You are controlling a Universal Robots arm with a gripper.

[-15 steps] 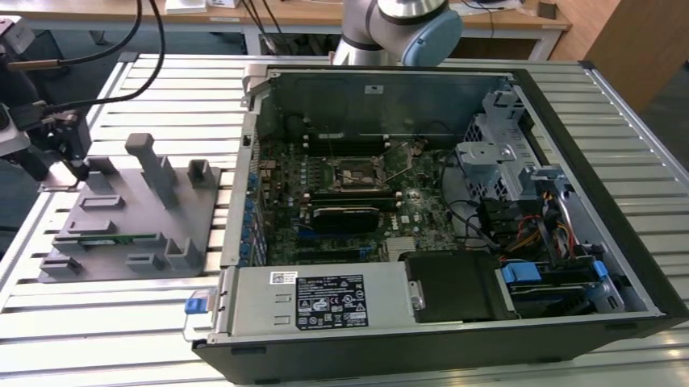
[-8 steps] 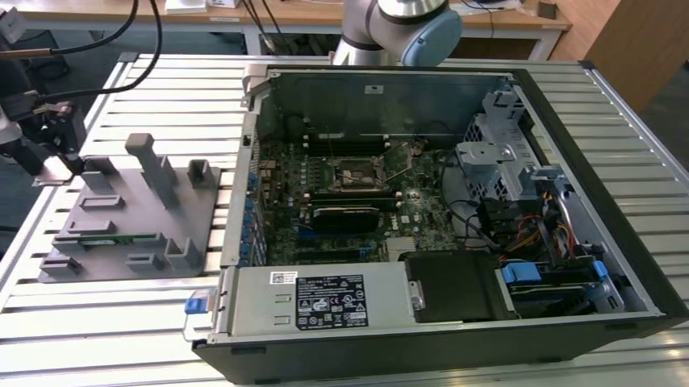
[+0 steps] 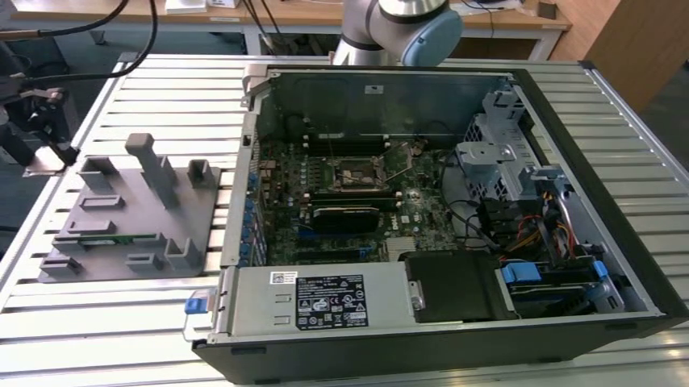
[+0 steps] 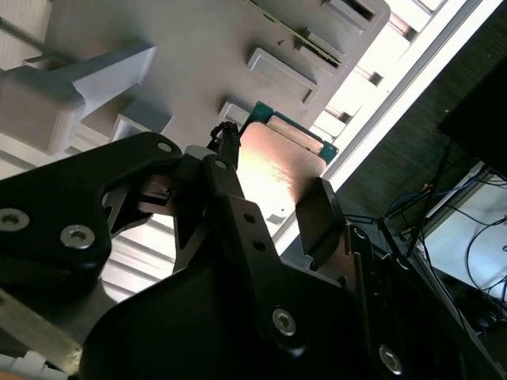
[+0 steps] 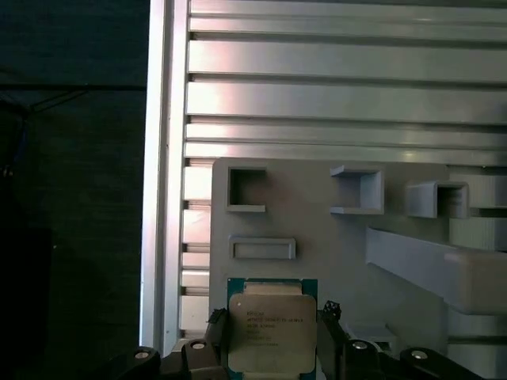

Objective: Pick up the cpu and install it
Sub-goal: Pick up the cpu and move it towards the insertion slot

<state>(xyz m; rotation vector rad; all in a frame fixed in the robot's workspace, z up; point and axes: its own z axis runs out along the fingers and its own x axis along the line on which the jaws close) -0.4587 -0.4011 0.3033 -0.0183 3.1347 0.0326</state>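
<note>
The cpu is a flat square chip with a silver-grey top and a thin green rim. My gripper is shut on it, with a black finger against each of two opposite edges. In the second wrist view the cpu sits between the same fingers of the gripper, held over the grey fixture plate. In the exterior view the gripper hangs at the left edge, beside that fixture plate. The dark square socket lies on the motherboard inside the open computer case.
The open computer case fills the exterior view's right, with a power supply at its front and drive cages and cables to the right. The fixture plate carries raised posts and a green memory strip. Everything rests on a slatted metal table.
</note>
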